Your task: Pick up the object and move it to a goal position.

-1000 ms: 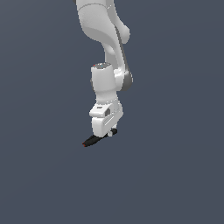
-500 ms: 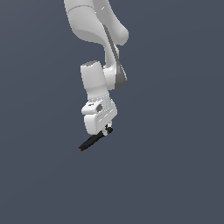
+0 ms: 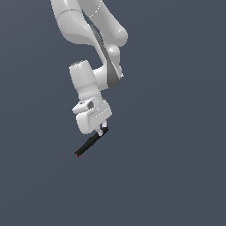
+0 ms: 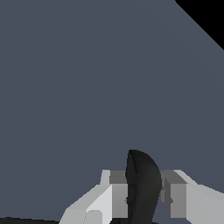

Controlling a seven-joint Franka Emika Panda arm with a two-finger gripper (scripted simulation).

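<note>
The black spring clamp is thin and dark with a tiny red tip at its lower end. It hangs from my gripper, which is shut on its upper end, and slants down toward the exterior view's left. It is held in the air over the grey ground. In the wrist view the clamp shows as a rounded black shape between the two grey pads, which press on it from both sides. No goal marker is visible.
The white arm comes down from the top of the exterior view. A plain grey surface fills the background. A black area shows in one corner of the wrist view.
The arm has moved toward the exterior view's left with the clamp still in its grip. The clamp now slants more steeply downward.
</note>
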